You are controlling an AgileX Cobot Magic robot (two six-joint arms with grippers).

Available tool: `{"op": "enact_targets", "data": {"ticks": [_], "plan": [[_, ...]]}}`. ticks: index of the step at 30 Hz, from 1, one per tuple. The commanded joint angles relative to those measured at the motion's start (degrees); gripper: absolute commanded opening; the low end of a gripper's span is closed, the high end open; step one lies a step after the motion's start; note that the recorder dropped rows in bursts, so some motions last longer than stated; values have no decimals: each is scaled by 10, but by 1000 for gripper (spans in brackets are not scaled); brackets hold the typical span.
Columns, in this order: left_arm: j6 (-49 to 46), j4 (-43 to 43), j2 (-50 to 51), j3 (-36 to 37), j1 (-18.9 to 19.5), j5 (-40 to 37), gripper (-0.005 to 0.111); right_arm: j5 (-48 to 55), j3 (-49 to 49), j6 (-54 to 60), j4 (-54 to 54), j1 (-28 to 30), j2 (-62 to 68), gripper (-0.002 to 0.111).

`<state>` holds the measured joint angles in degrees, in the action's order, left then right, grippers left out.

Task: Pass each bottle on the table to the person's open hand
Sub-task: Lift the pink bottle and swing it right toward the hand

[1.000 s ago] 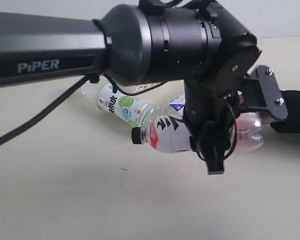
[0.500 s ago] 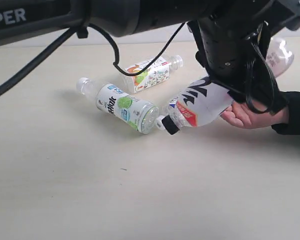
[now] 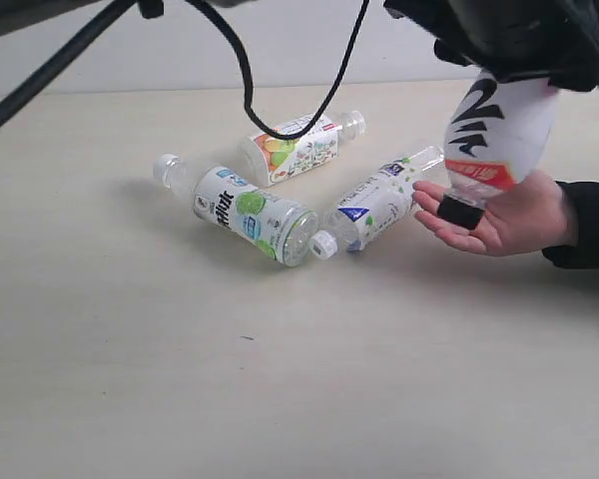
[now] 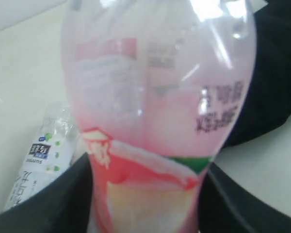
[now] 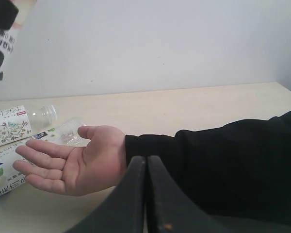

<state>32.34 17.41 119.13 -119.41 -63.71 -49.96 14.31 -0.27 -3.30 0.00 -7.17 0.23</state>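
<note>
Over the open hand (image 3: 514, 222), bottle (image 3: 499, 128) hangs cap-down.

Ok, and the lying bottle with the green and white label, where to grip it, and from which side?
Grip the green-label bottle around its labelled middle, from above, jaws across its width. It lies on its side on the table, both flanks free there. Probably avoid its base end: the blue-label bottle has its cap right by it.

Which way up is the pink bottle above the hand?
Upside down: the pink bottle has its black cap pointing down toward the open hand, wide bottom on top.
</note>
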Motion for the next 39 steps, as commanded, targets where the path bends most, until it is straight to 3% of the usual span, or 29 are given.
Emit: {"op": "enact_targets", "data": {"ticks": [1, 10, 16, 21, 39], "plan": [[27, -68, -6, -43, 20, 8, 0, -3, 3, 2, 0, 2, -2, 0], [19, -309, 5, -62, 99, 8, 0, -3, 3, 2, 0, 2, -2, 0], [-18, -414, 57, -62, 105, 51, 0, -3, 3, 2, 0, 2, -2, 0], [-22, -445, 105, -62, 105, 94, 0, -3, 3, 2, 0, 2, -2, 0], [-25, -449, 186, -62, 132, 83, 0, -3, 3, 2, 0, 2, -2, 0]]}}
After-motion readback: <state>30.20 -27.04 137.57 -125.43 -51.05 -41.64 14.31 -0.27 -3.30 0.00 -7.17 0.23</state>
